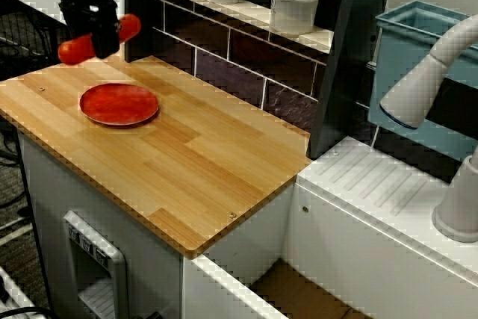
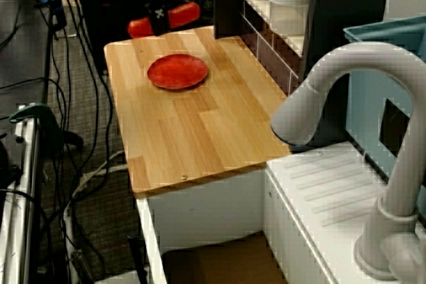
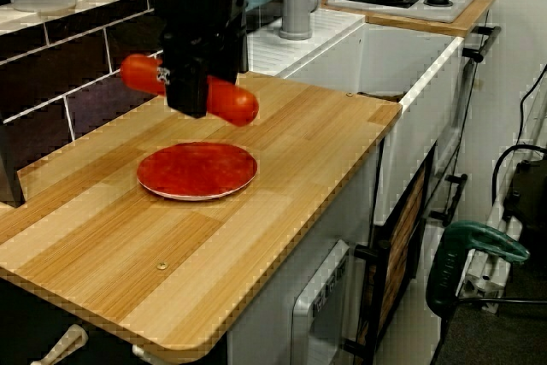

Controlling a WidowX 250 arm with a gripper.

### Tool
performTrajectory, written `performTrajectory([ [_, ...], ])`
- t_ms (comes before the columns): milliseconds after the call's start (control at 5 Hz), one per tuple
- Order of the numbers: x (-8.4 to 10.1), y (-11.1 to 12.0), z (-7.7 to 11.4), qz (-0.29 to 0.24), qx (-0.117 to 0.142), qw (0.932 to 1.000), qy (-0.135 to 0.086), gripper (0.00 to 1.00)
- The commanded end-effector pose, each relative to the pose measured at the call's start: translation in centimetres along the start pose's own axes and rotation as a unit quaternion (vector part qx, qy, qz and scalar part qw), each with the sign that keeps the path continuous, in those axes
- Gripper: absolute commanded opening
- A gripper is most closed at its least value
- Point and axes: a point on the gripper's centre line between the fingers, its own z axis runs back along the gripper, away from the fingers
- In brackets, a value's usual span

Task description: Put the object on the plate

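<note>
Pinching the red sausage (image 3: 231, 102) mid-length, hand (image 3: 190, 100) above bare red plate (image 3: 197, 169), lidded jars (image 1: 296, 4) on ledge

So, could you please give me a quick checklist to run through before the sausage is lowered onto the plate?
1. Hand shut on the sausage: ok.
2. Sausage clear of the counter: ok.
3. Plate bare: ok.
4. Plate flat on the counter: ok.
5. Sausage directly above the plate: roughly, ok.
6. Jars on the shelf out of the path: ok.
</note>
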Motion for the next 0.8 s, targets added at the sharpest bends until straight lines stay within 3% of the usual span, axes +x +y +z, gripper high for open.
performTrajectory([
  [0,1.9,0.1,-3.9,0.001,0.052,0.9986,0.001,0.00],
  [400,0.6,-1.2,-4.8,-0.018,0.053,0.9983,0.015,0.00],
  [600,-0.6,-1.4,-3.9,-0.020,0.046,0.9986,0.015,0.00],
])
